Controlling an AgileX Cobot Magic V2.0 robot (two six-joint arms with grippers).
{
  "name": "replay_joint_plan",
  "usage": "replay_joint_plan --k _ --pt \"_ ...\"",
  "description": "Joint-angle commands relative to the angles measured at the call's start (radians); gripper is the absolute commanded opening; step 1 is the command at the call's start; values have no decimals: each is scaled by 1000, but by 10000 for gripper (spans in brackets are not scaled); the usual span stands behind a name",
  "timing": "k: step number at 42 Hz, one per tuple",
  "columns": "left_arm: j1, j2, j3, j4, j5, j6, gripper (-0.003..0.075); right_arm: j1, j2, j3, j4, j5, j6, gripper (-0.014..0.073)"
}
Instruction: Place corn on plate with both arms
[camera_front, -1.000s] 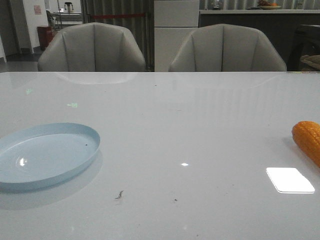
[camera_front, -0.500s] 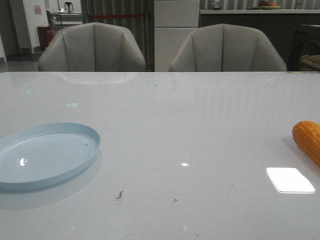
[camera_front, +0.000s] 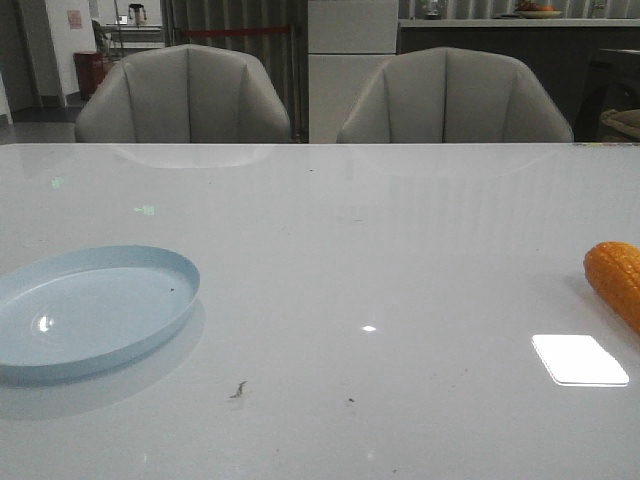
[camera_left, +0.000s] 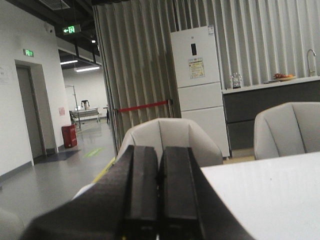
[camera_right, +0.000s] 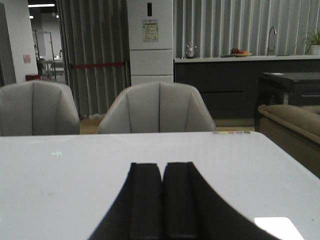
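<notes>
The plate (camera_front: 92, 310) is seen on the left of the pale glossy surface (camera_front: 380, 240), and it is taken here as the landmark. It is shown empty, its flat inner face lit by a small glint. The corn (camera_front: 615, 280) is found well apart from the plate, far off to its right, at the very edge of the front view, where it is cut by the frame so that only its rounded end and part of its length are shown. It is laid flat on the surface and is touched by nothing. Between plate and corn, nearer the corn, a bright rectangular reflection (camera_front: 580, 360) is cast on the surface. A few dark specks (camera_front: 238, 390) are noted just to the right of the plate, toward the camera. Beyond the plate, across the surface, two grey chairs (camera_front: 185, 95) are set side by side.

Neither arm is caught in the front view. From the left wrist, the left gripper (camera_left: 159, 192) is seen with its two dark fingers pressed together, nothing held between them; it is pointed out over the surface edge toward a chair. From the right wrist, the right gripper (camera_right: 161, 200) is likewise seen closed tight and empty, held above the surface. Neither plate nor corn is shown in either wrist view.
</notes>
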Motion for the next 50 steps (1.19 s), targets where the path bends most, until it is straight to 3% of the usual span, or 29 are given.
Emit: replay_joint_plan --k 1,10,20,29,39,44,50 --pt "0 20 -98 -5 -87 -2 94 -1 -25 -122 6 -78 28 27" --pt "0 194 -336 3 62 -2 94 -1 70 -372 -11 105 26 27" --pt "0 496 -578 3 71 -2 94 -2 343 -606 -14 131 26 27" --pt "0 708 -619 -7 92 -2 94 -2 568 -663 -14 150 26 27" --pt "0 875 -619 -47 303 -2 100 -2 721 -658 -14 357 26 36" --pt "0 936 -619 -92 366 -2 163 -2 771 -658 -14 435 26 153" --pt "0 987 -619 -144 359 -2 313 -2 811 -658 -14 450 26 404"
